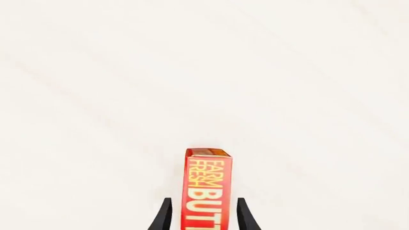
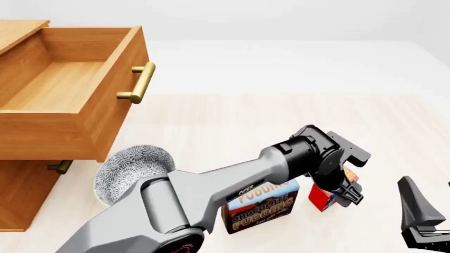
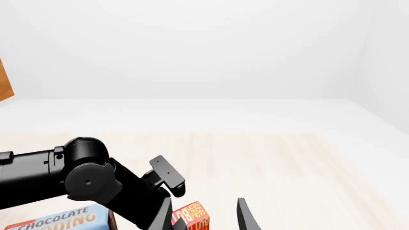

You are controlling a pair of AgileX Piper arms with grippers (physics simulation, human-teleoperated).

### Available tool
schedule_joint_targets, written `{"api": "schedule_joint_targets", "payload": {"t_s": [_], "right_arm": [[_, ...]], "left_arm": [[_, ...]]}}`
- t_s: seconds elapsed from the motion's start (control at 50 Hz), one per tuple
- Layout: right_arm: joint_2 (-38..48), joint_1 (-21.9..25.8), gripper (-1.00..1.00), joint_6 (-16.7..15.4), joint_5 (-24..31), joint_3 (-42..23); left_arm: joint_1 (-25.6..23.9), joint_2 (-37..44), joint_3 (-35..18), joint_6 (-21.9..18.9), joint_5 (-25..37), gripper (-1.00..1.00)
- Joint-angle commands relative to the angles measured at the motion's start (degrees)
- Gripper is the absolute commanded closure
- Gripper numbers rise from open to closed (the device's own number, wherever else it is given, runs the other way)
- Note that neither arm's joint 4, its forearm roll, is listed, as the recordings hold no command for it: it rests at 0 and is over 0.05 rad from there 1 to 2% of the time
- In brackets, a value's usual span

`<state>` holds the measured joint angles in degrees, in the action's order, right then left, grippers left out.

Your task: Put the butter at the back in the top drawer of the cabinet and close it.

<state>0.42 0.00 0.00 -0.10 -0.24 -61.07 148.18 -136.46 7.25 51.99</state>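
Currently the cabinet (image 2: 28, 190) occupies the 9 o'clock edge of the front view, orange-brown wood, cut off by the frame; its top drawer (image 2: 67, 100) stands pulled out toward 3 o'clock, interior bare wood, brass bar handle (image 2: 139, 83) on the front panel; a second brass handle (image 2: 60, 167) shows below it on a lower drawer. The table (image 2: 232, 126) is pale wood grain and extends to a white background.

The left arm (image 2: 211, 192) enters from 7 o'clock and reaches across toward 4 o'clock, grey links with a black wrist; the left gripper (image 1: 202, 215) is positioned over the butter (image 2: 325, 196); in the left wrist view its two black fingers (image 1: 164, 215) flank the red box on either side with a thin gap visible at each face, so the jaws are narrow but contact cannot be confirmed.

A patterned grey-and-white bowl (image 2: 134, 166) rests on the table just beside the cabinet, at 7 o'clock of centre, partly behind the left arm; the chocolate pudding box (image 2: 262, 206) stands upright at 6 o'clock, blue and brown, partly hidden by the arm.

The butter stands on the table at 4 o'clock, just beside the pudding box on its 3 o'clock side, well apart from the drawer; red faces with yellow and white lettering.

The right gripper (image 2: 424, 219) sits at the 4 o'clock corner, apart from the butter; its fingers are spread with nothing between them.
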Motion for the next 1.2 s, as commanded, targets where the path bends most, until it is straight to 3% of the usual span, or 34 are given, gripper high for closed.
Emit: {"api": "schedule_joint_targets", "payload": {"t_s": [0.02,0.22,0.24,0.48,0.86,1.08,1.2], "right_arm": [[0.00,0.00,-1.00,0.00,0.00,0.00],[0.00,0.00,-1.00,0.00,0.00,0.00],[0.00,0.00,-1.00,0.00,0.00,0.00],[0.00,0.00,-1.00,0.00,0.00,0.00],[0.00,0.00,-1.00,0.00,0.00,0.00],[0.00,0.00,-1.00,0.00,0.00,0.00],[0.00,0.00,-1.00,0.00,0.00,0.00]], "left_arm": [[-0.28,0.75,0.11,0.75,-0.39,-1.00],[0.11,1.67,-0.71,0.34,0.16,-1.00],[0.44,1.60,-0.66,-0.42,0.08,1.00],[0.79,1.29,-0.44,-1.72,0.13,1.00],[-0.52,-7.81,2.95,-3.02,-1.78,1.00],[-2.46,-12.88,2.72,-2.78,-0.54,1.00],[-1.17,-15.42,3.31,-3.36,0.76,1.00]]}}
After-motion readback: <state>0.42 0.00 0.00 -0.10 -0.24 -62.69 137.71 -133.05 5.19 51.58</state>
